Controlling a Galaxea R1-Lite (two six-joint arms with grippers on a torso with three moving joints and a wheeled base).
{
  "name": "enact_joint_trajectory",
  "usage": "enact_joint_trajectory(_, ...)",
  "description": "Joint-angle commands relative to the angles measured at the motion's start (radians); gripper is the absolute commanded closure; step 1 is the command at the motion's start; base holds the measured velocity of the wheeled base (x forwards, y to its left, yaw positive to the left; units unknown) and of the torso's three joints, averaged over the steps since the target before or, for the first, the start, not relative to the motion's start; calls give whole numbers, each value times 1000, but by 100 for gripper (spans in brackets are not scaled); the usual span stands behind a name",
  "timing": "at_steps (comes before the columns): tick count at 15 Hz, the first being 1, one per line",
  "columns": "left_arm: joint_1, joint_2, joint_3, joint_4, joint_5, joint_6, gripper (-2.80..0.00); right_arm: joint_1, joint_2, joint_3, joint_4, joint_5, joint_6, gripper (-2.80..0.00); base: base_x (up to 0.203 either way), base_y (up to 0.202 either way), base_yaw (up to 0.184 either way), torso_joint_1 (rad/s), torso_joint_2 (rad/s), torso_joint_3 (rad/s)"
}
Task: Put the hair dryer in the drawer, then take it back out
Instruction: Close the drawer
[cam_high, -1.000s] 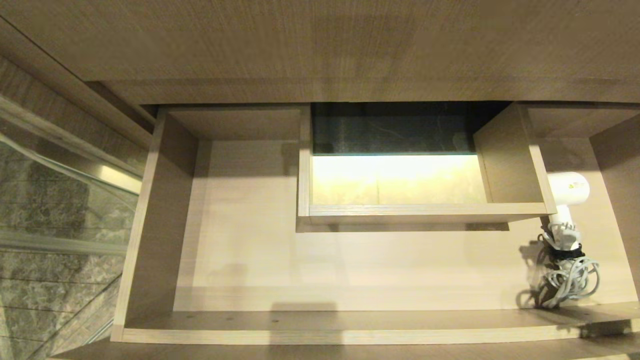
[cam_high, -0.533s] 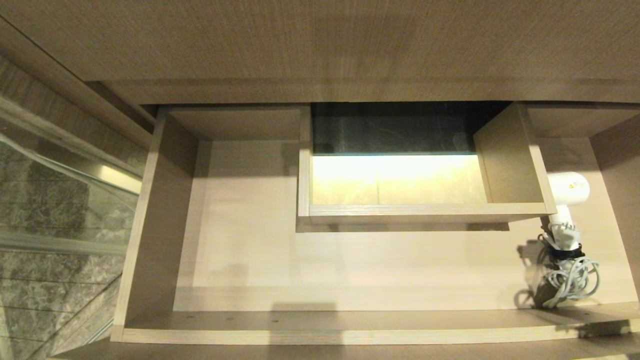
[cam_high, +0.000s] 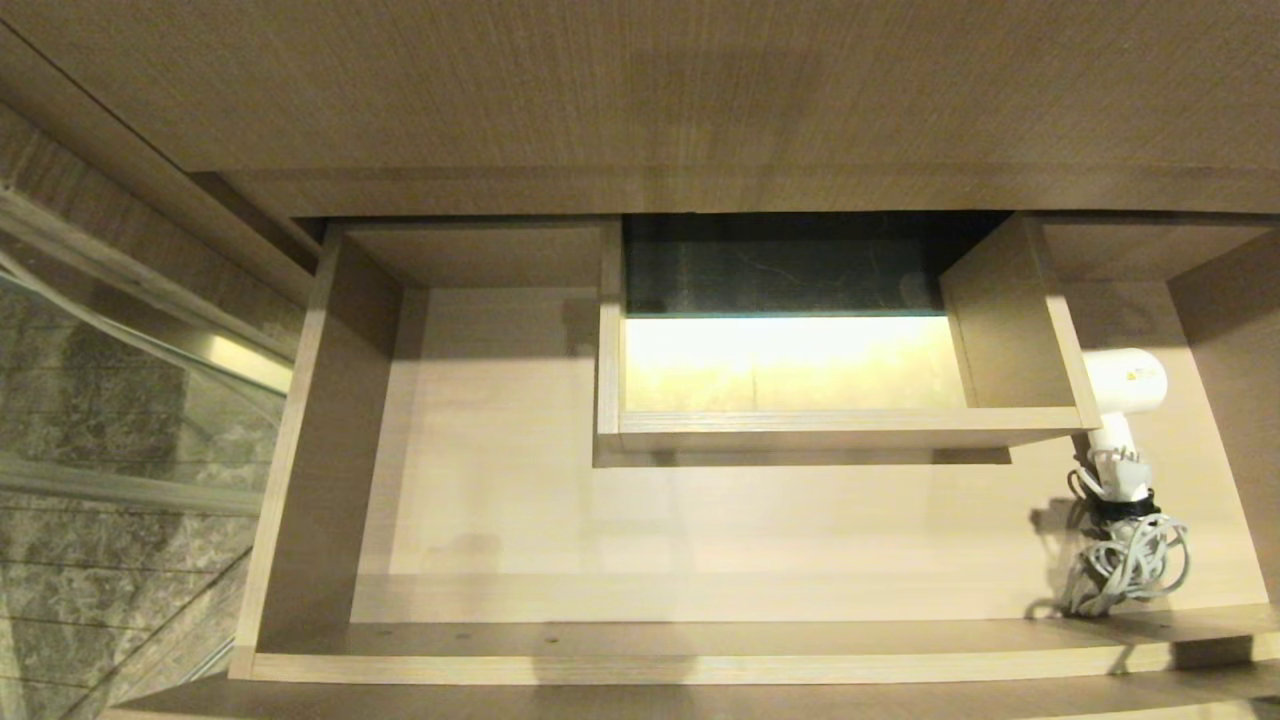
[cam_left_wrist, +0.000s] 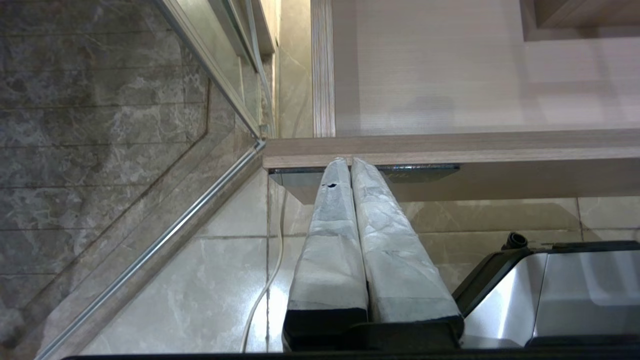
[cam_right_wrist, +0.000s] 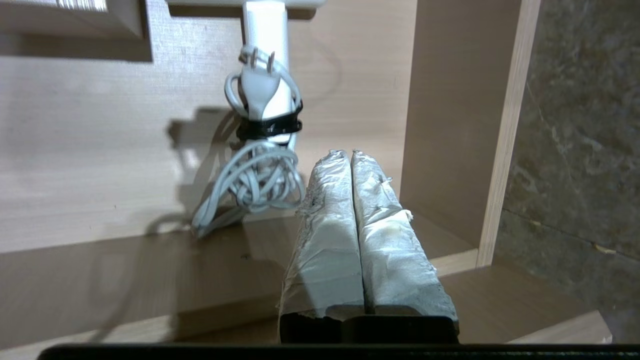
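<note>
The left gripper (cam_left_wrist: 351, 162) hangs closed and empty below the drawer (cam_high: 640, 665) front's left end. The right gripper (cam_right_wrist: 350, 154), closed on nothing, hovers beside the white hair dryer (cam_high: 1125, 385) lying in the drawer's right end, cord bundled.

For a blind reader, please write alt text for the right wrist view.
The right claw, shut and empty, points into the open drawer beside the dryer, whose cord lies coiled in front of it. The plug is strapped to the handle.
</note>
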Motion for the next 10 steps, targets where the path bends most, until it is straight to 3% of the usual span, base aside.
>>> enact_joint_trajectory(1,0,0,2,0,0,0,0,1,-8,0,-1,0,-1,0,0,0,0,6,7,37)
enact_joint_trajectory(10,0,0,3,-4,2,-10,0,9,-13,16,2,0,-1,0,0,0,0,3,3,134)
